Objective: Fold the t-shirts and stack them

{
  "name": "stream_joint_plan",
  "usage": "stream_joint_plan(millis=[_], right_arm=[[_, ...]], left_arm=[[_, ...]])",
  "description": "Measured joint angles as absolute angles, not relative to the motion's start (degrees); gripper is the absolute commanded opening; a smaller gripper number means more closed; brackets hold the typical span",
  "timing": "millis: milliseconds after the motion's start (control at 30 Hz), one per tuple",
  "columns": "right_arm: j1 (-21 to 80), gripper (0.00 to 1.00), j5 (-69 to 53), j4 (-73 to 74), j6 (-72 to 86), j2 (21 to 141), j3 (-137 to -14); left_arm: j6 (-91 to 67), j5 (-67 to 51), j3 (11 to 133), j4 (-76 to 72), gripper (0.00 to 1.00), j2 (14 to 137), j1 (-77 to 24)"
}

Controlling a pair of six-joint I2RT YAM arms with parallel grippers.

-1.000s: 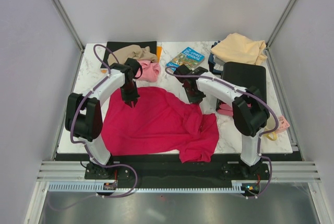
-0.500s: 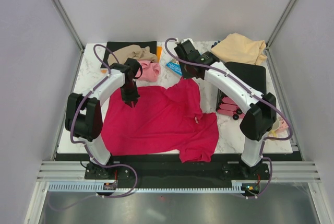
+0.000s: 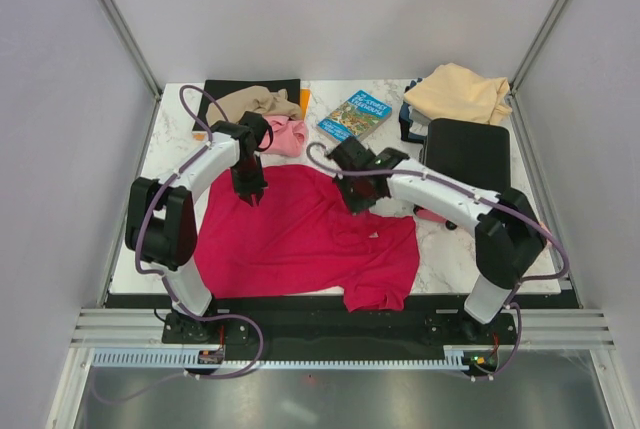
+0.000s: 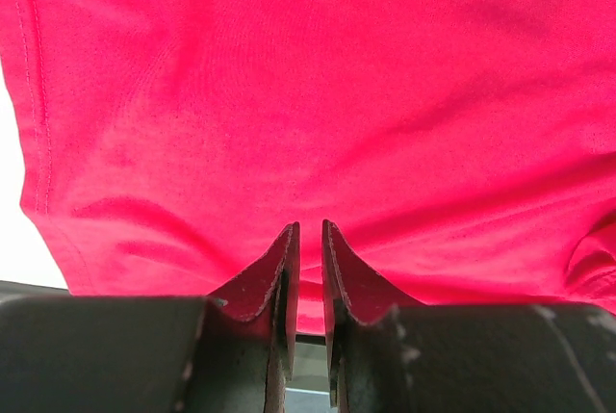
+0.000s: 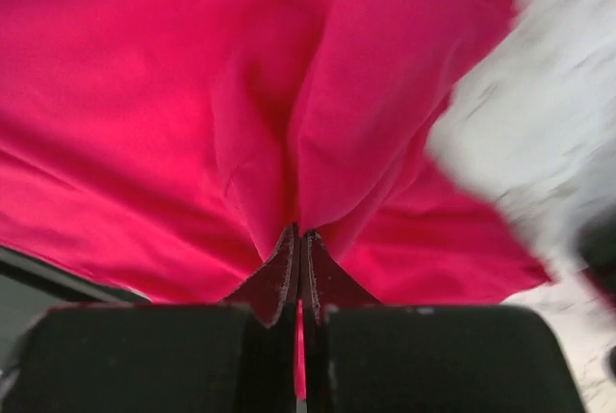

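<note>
So the red shirt (image 3: 300,239) was lying mostly flat in the middle of the tabletop (image 3: 440,249), closer to the near edge, with one sleeve flopping over that edge. The other shirts hadn't been dealt with: the pink shirt (image 3: 285,134) and brown shirt (image 3: 255,102) were bunched up toward the far-left corner, and the cream shirt (image 3: 458,92) was at the far-right corner.

The left claw (image 3: 250,192) had its jaws nearly together and empty above the shirt's far-left part. From the wrist view it looked like no red cloth was nipped in that slim gap. The right claw (image 3: 355,201) was clamped fully closed on a gathered pleat of the shirt's far-right part.

My guess is this was still straightening out the right side before the first fold. To do it well I'd keep the left claw clear of the cloth, carry the pinched cloth low and level so it doesn't drag the whole shirt, and let go only once the edges lie flat.

Pose-wise, the left arm arched up from the near-left corner with its wrist pointing straight down. The right arm reached in low from the near-right corner, elbow out by the right edge and wrist tipped down
</note>
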State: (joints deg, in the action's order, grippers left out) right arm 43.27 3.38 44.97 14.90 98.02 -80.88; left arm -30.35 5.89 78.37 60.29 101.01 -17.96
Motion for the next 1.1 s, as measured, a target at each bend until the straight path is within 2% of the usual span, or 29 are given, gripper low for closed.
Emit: stream_joint_plan(millis=[67, 200, 300, 367, 500, 533, 567, 667, 1100], right_arm=[[44.7, 0.15, 2.2, 45.6, 15.6, 99.0, -75.6], [45.5, 0.32, 1.4, 48.9, 16.8, 103.6, -71.3], [45.4, 0.35, 3.2, 50.4, 17.3, 105.1, -71.2], [45.1, 0.42, 5.3, 51.6, 17.6, 104.5, -72.0], [44.0, 0.43, 9.0, 53.0, 18.1, 102.1, -76.6], [43.3, 0.46, 9.8, 53.1, 18.1, 101.3, -78.7], [41.8, 0.53, 11.8, 52.6, 18.0, 100.0, -83.0], [40.8, 0.5, 13.1, 52.3, 17.7, 99.6, -85.4], [40.3, 0.53, 11.6, 50.7, 16.7, 109.6, -93.6]], left_arm=[[-30.3, 5.9, 78.5, 60.3, 0.22, 101.5, -18.0], [-30.3, 5.8, 79.0, 60.3, 0.22, 102.5, -18.0], [-30.3, 5.9, 79.2, 60.4, 0.22, 102.5, -18.0], [-30.3, 5.9, 79.2, 60.4, 0.22, 102.5, -18.0], [-30.3, 5.9, 79.1, 60.3, 0.22, 102.5, -18.0], [-30.4, 5.9, 79.1, 60.4, 0.22, 102.5, -18.0], [-30.4, 5.9, 79.1, 60.4, 0.22, 102.5, -18.0], [-30.4, 5.9, 79.1, 60.4, 0.22, 102.5, -18.0], [-30.3, 5.9, 77.8, 60.4, 0.22, 102.5, -18.0]])
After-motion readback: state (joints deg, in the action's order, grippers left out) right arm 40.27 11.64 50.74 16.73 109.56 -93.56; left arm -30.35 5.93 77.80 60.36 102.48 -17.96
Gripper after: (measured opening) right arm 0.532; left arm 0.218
